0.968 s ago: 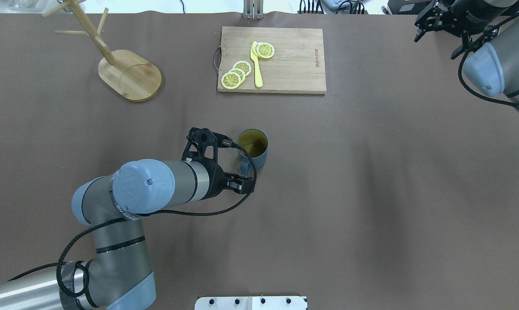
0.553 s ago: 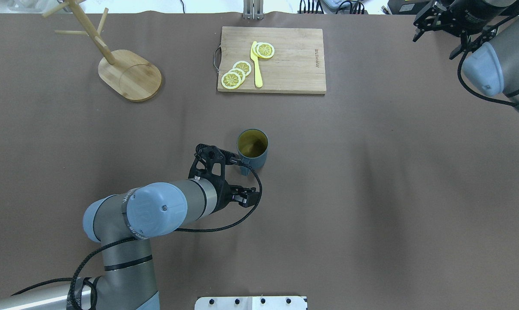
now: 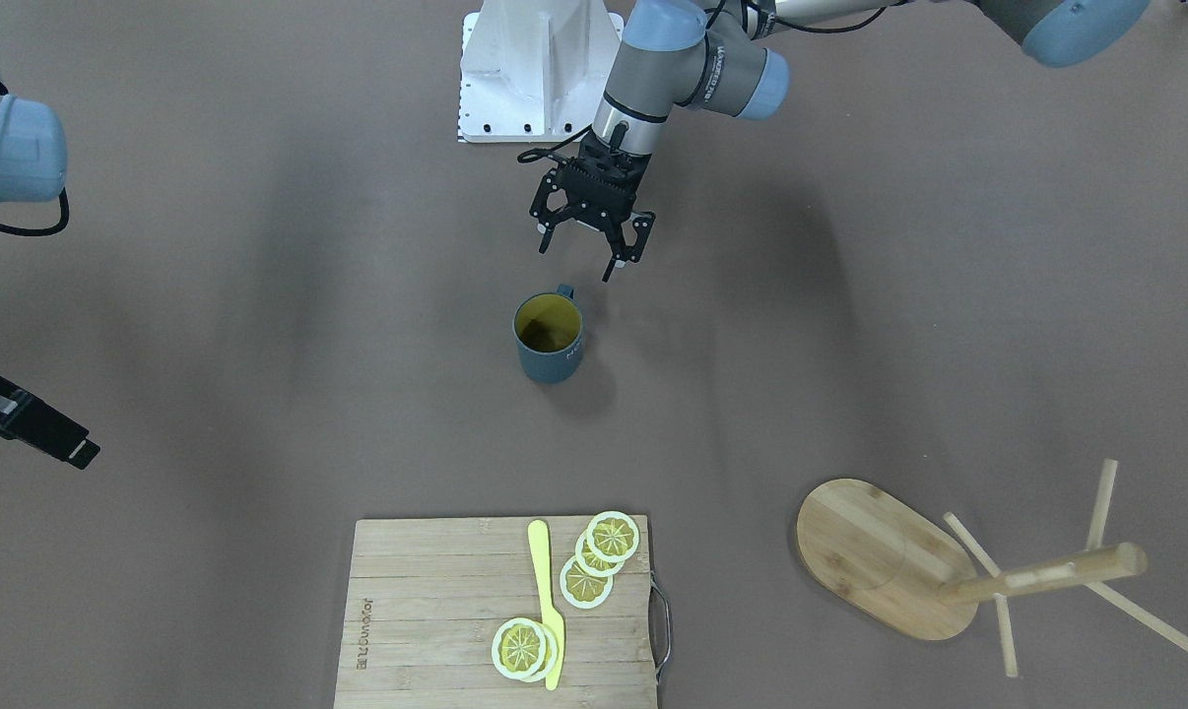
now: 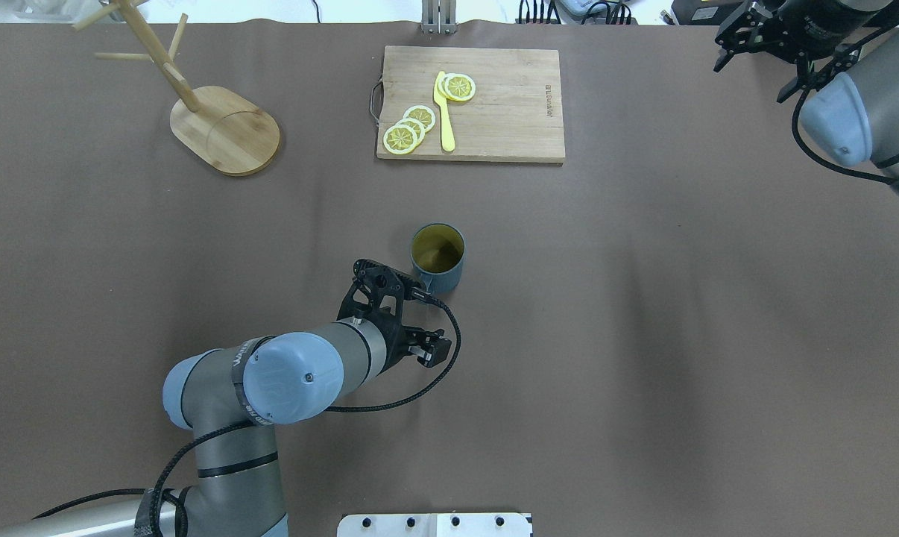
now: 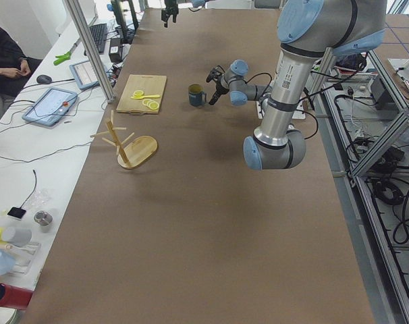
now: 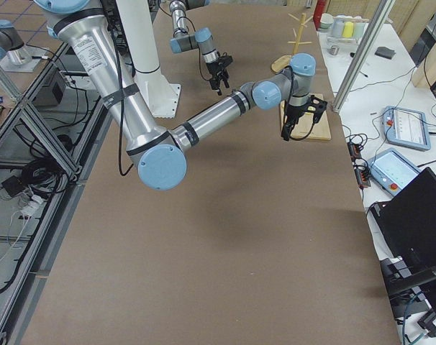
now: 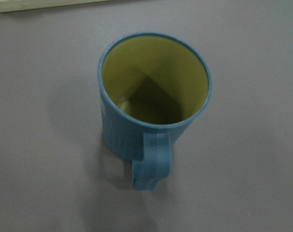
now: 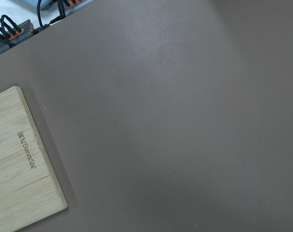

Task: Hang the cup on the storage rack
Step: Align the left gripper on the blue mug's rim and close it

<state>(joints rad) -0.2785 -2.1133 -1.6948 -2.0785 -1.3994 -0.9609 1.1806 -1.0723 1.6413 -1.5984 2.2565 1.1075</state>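
Observation:
The slate-blue cup (image 4: 437,257) with yellow inside stands upright mid-table, its handle toward the robot; it also shows in the front view (image 3: 549,338) and the left wrist view (image 7: 153,101), handle nearest the camera. My left gripper (image 3: 576,259) is open and empty, just on the robot's side of the handle and apart from it; it also shows overhead (image 4: 381,287). The bamboo storage rack (image 4: 226,130) stands at the far left, empty, also in the front view (image 3: 880,556). My right gripper (image 4: 751,37) is open and empty at the far right.
A bamboo cutting board (image 4: 494,112) with lemon slices (image 4: 408,128) and a yellow knife (image 4: 444,112) lies at the far middle. The robot's white base plate (image 4: 434,524) is at the near edge. Brown table cover lies between cup and rack.
My left gripper has moved down and only slightly sideways, staying near the cup's handle. The cup has not moved. The right arm is almost still.

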